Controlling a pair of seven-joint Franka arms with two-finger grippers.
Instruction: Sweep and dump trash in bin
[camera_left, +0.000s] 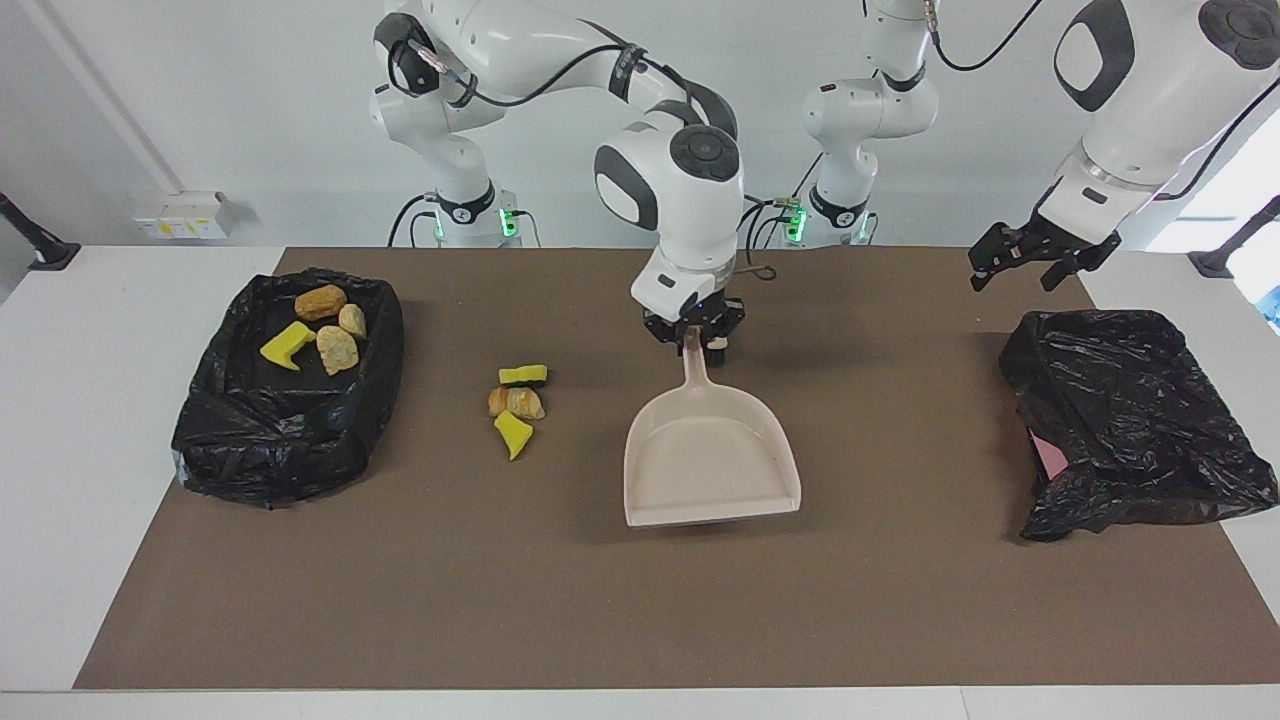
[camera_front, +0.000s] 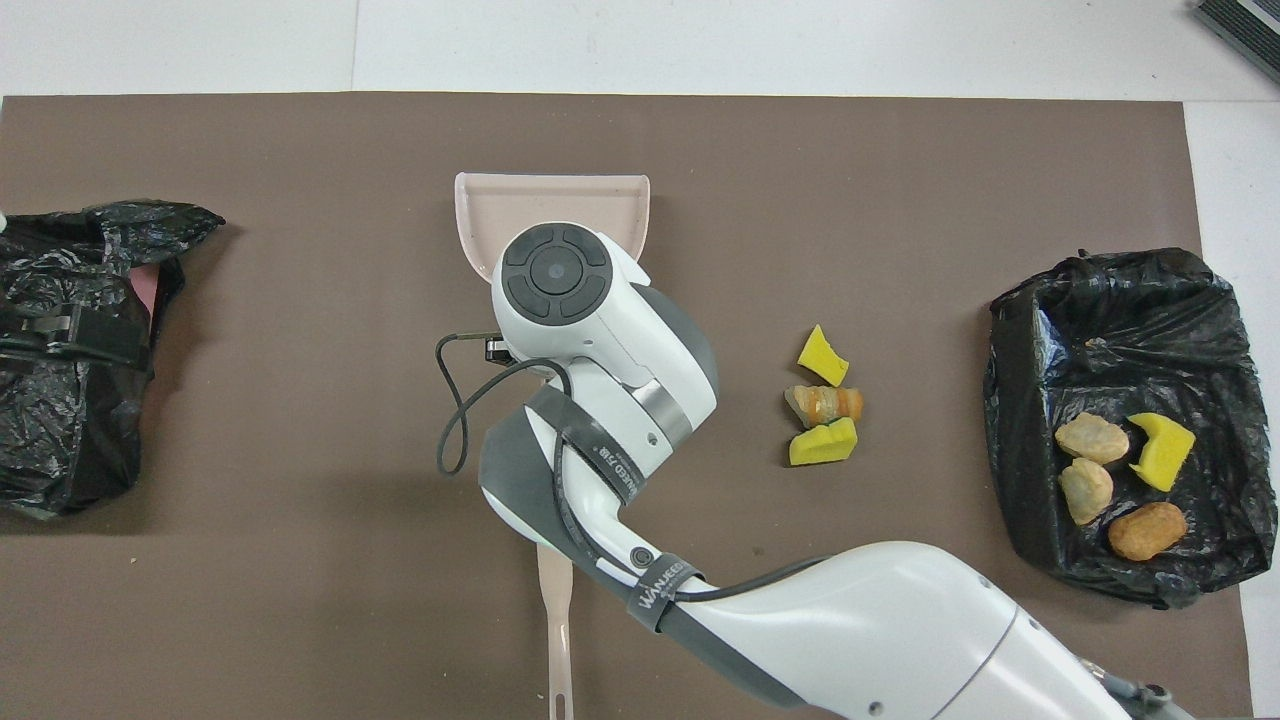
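Trash (camera_left: 518, 402), 3 light, crumbly lumps at centre-left, we are judging better swept than pinched; right gripper (camera_left: 694, 340) is pinching dustpan (camera_left: 712, 462) handle, left gripper (camera_left: 1032, 262), upper right, is waiting spread.

trash count: three yellow sponge chunks (camera_left: 513, 434) | two golden-brown bread-like lumps (camera_left: 516, 402) | two pale beige rock-like lumps (camera_left: 337, 349) | two black plastic-lined bins (camera_left: 285, 400) | one beige plastic dustpan (camera_left: 710, 460) | one beige brush (camera_front: 556, 620)
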